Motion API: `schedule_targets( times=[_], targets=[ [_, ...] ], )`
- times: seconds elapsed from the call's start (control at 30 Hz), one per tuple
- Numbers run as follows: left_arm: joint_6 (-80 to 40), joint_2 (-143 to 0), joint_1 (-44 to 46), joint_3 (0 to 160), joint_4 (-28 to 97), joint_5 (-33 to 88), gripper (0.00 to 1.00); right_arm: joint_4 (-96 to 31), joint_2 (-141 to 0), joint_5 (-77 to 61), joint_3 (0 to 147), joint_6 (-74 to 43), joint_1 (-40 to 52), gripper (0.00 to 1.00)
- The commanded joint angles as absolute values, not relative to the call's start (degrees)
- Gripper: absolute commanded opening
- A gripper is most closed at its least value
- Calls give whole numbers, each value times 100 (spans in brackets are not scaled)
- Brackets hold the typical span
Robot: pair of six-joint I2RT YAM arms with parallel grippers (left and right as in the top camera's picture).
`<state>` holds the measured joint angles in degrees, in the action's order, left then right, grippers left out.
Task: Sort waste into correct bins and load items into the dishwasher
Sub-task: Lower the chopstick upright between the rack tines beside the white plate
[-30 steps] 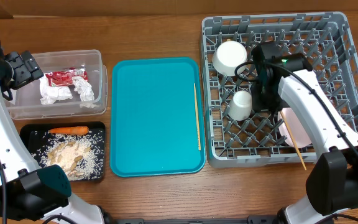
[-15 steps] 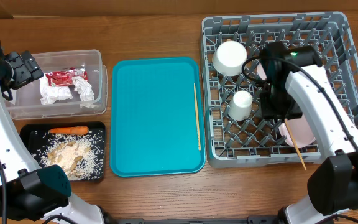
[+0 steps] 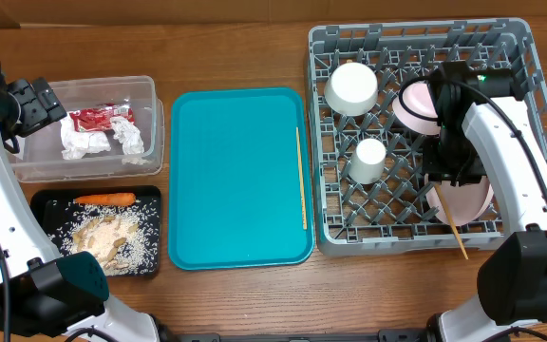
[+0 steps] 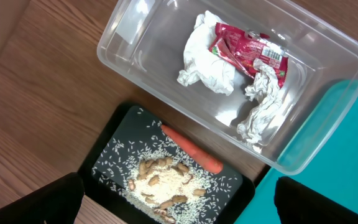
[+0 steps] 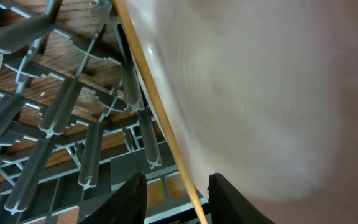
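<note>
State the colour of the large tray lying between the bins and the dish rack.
The tray is plain teal; the overhead view shows it best.

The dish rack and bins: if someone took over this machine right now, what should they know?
Left gripper: open, empty.
Right gripper: part open over the dish rack, one chopstick loose below its jaws.
Done: napkins and wrapper in clear tub; carrot and rice in black tray; bowl, cup, pink plates racked.
Left: second chopstick on teal tray.

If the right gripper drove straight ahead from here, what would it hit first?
Probably the wooden chopstick crossing just ahead, alongside the pale pink plate; depth is unclear.
</note>
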<state>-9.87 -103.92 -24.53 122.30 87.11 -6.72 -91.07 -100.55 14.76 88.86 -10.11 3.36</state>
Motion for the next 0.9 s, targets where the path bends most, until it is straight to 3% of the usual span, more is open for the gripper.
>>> schedule_targets(
  times=[0.0, 0.6, 0.87],
  targets=[
    [-899, -10300, -2458, 12352, 8713, -749, 100, -9024, -9900, 1382, 8676, -1002, 307, 36],
    [-899, -10300, -2458, 12352, 8713, -749, 100, -7955, -9902, 1406, 7671, -849, 202, 44],
    [-899, -10300, -2458, 12352, 8713, -749, 100, -7950, -9902, 1376, 7620, -854, 8, 36]
  ],
)
